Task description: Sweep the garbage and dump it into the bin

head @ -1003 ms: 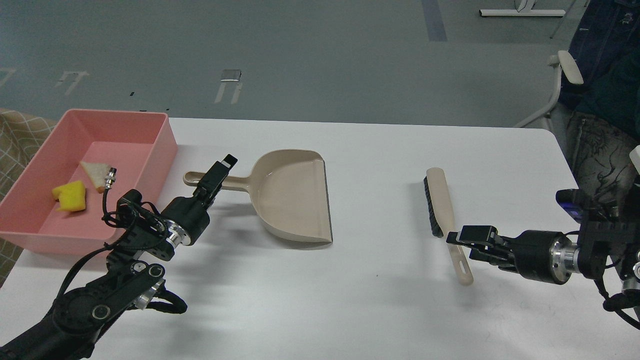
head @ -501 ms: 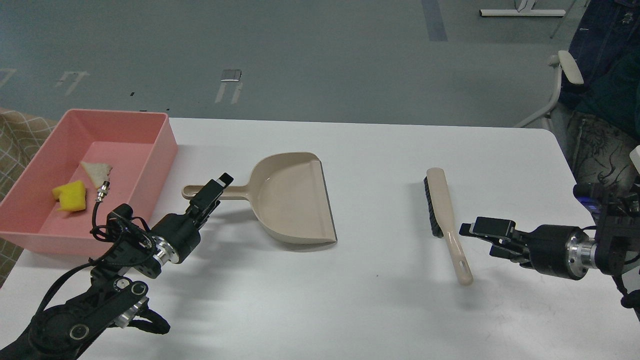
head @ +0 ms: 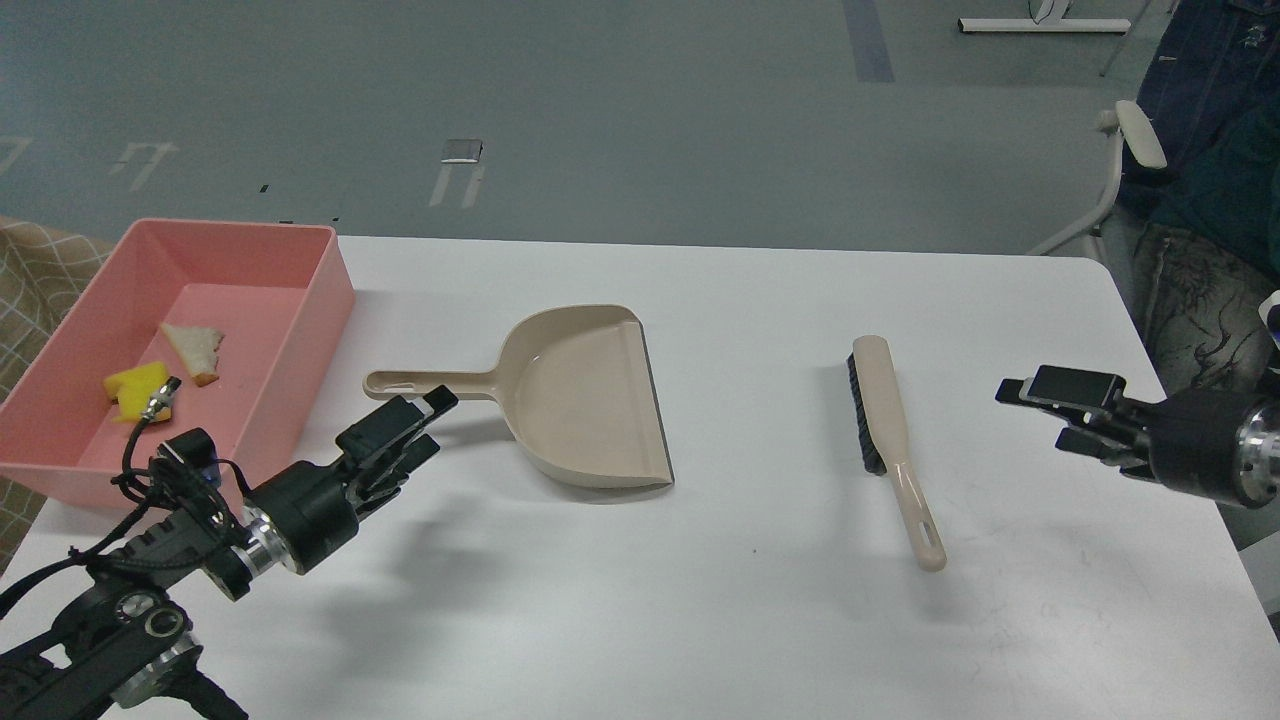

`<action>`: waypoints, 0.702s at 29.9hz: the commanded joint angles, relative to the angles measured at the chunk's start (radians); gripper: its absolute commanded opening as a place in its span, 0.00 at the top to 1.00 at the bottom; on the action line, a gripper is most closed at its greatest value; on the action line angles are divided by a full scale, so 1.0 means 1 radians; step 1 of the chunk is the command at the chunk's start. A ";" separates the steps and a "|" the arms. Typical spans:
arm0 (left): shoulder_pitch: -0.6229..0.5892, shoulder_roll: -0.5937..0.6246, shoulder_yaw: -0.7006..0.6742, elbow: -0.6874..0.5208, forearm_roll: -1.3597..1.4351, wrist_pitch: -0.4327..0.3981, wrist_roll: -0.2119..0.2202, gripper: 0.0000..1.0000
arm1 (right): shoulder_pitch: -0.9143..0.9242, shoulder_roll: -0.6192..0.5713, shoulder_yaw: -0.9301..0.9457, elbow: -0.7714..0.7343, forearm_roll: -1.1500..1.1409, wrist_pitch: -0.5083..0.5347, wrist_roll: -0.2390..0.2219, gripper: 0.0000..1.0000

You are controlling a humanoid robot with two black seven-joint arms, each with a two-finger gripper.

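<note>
The pink bin [head: 320,300] stands at the table's far left. Inside it lie the garbage pieces: a yellow spongy chunk [head: 132,388] and a triangular white bread slice [head: 195,347]. The beige dustpan [head: 585,395] lies flat mid-table, its handle pointing left. The beige brush [head: 885,430] with black bristles lies flat to its right. My left gripper [head: 425,420] is open and empty, just below the dustpan handle's end. My right gripper [head: 1045,410] is open and empty, well right of the brush.
The white table [head: 700,600] ends at the right near my right arm. A chair and a seated person [head: 1200,200] are beyond the right edge. A checked cloth [head: 30,270] lies left of the bin.
My left gripper drew back from the dustpan handle, toward me and left. My right gripper pulled away from the brush handle to the right. Both tools stay flat.
</note>
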 commanded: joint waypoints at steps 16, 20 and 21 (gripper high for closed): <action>-0.275 0.026 -0.485 0.052 -0.519 -0.273 0.181 0.02 | 0.198 0.076 0.364 -0.302 0.201 0.000 -0.014 0.04; -0.428 0.011 -0.462 0.164 -0.520 -0.273 0.212 0.02 | 0.325 0.138 0.355 -0.473 0.201 0.000 -0.016 0.06; -0.457 0.003 -0.445 0.186 -0.520 -0.269 0.213 0.02 | 0.342 0.150 0.352 -0.499 0.200 0.000 -0.016 0.06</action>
